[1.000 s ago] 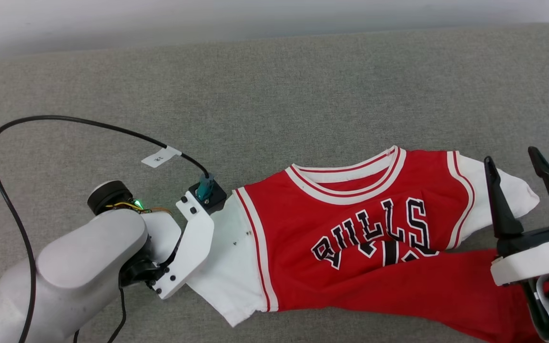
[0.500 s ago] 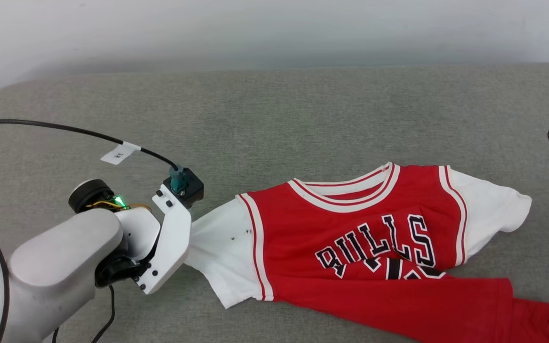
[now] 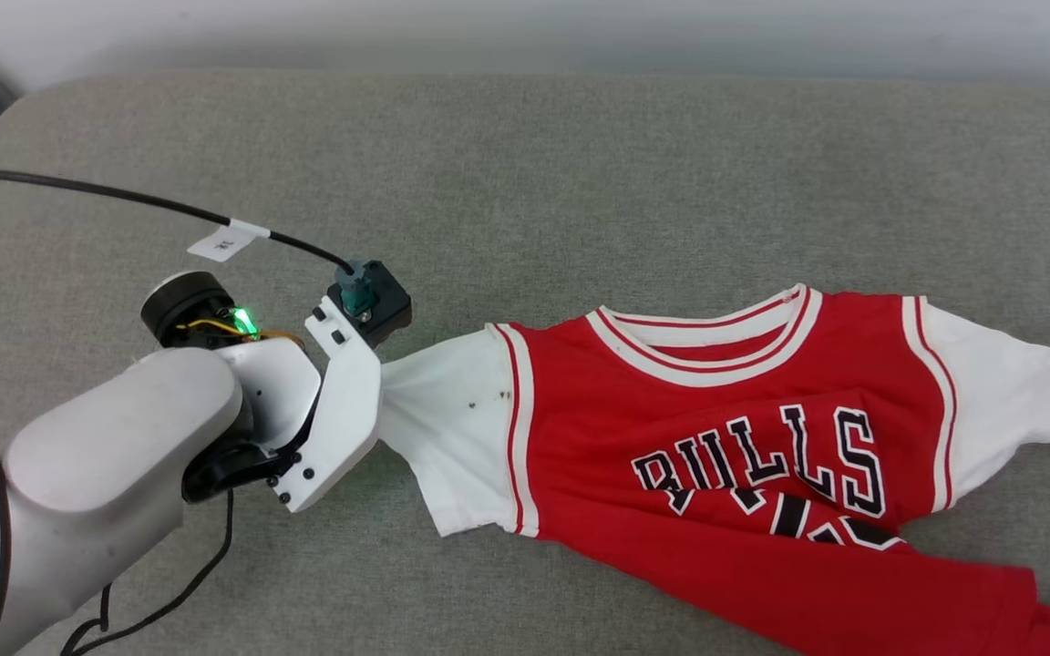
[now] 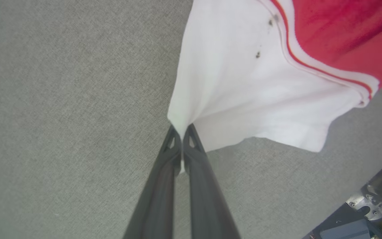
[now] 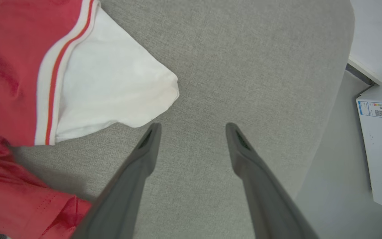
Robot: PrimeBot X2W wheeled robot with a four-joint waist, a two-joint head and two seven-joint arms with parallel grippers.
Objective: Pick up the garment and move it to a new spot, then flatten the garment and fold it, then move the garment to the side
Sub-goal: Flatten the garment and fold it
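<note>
Our left gripper pinches the garment by one white sleeve; our right gripper hangs spread, empty, near the other.

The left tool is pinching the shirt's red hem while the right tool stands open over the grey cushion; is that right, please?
Not quite: the left wrist view shows the left tool pinching the shirt by its white sleeve, not its red hem. The right tool does stand open over the grey cushion.
</note>
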